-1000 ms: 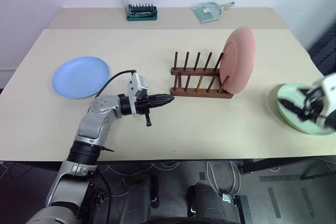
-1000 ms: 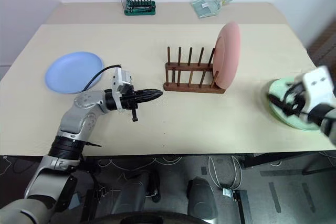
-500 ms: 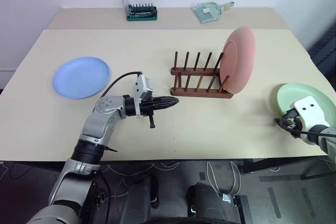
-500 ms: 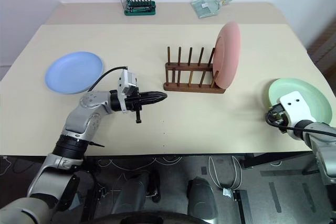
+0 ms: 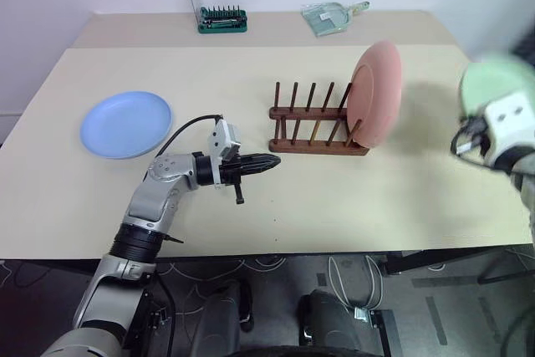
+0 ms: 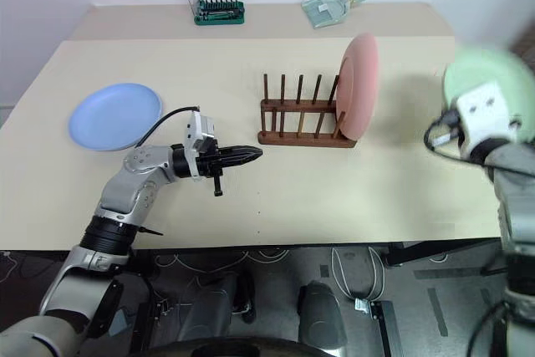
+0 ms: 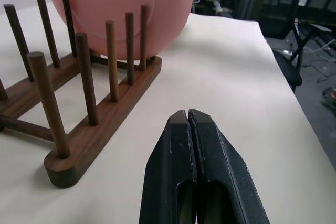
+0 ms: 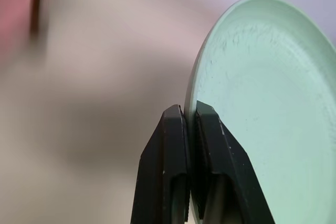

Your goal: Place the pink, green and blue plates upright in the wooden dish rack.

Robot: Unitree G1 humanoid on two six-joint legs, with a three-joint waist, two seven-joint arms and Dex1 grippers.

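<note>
The pink plate (image 5: 375,94) stands upright in the right end slot of the wooden dish rack (image 5: 316,123). The green plate (image 6: 489,89) hangs in the air at the far right, above the table, with my right gripper (image 8: 189,116) shut on its rim. The blue plate (image 5: 126,123) lies flat on the table at the left. My left gripper (image 5: 274,160) is shut and holds nothing; it points level toward the rack's left end, a short way from it, just above the table. The left wrist view shows the rack's pegs (image 7: 86,77) close by.
A green-based screwdriver-bit case (image 5: 222,19) with its clear lid raised and a teal dustpan (image 5: 328,17) lie at the table's far edge. The table (image 5: 359,198) ends just right of the lifted plate. Several rack slots left of the pink plate stand free.
My right gripper closed on the green plate's rim and lifted it off the table, up and a little toward the table's far side. The left arm kept still.
</note>
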